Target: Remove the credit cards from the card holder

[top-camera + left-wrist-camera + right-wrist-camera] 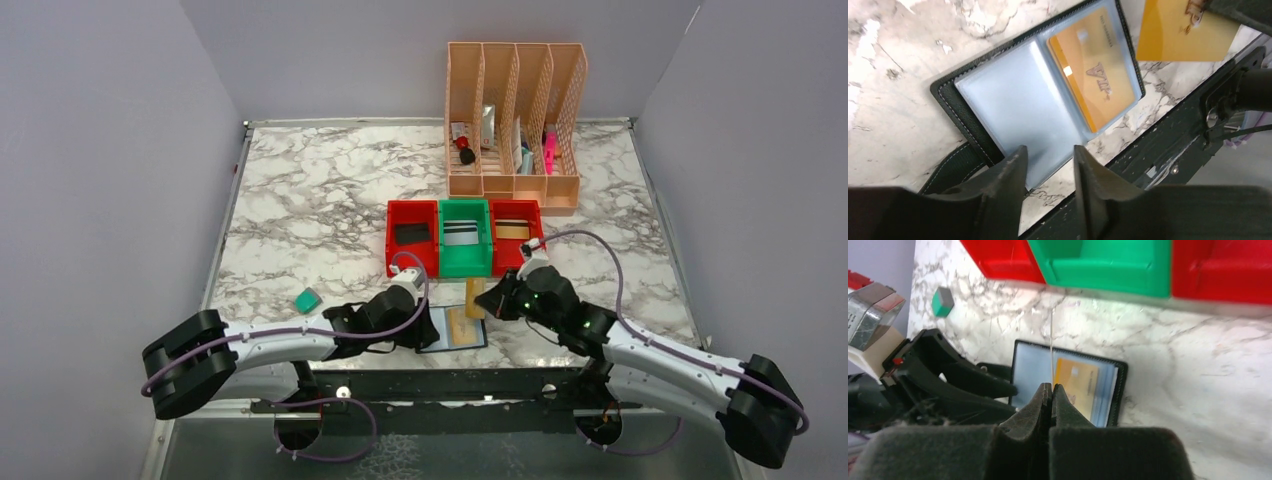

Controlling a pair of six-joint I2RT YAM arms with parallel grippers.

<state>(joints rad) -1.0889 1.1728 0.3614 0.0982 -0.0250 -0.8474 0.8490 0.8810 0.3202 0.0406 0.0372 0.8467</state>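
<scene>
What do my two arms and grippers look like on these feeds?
Both arms, left arm and right arm, have white links between bulky black joint housings, each trailed by a lilac cable. The left gripper and right gripper have matte black, tapered fingers. Small green lights glow on the right wrist.

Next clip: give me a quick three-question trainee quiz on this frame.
1. True or false: the card holder lies closed.
2. The right gripper is shut on: A) a gold card B) a coin C) nothing.
3. How many cards show inside the card holder?
Key: 1 false, it lies open. 2 A. 3 one, the pocketed gold card.
</scene>
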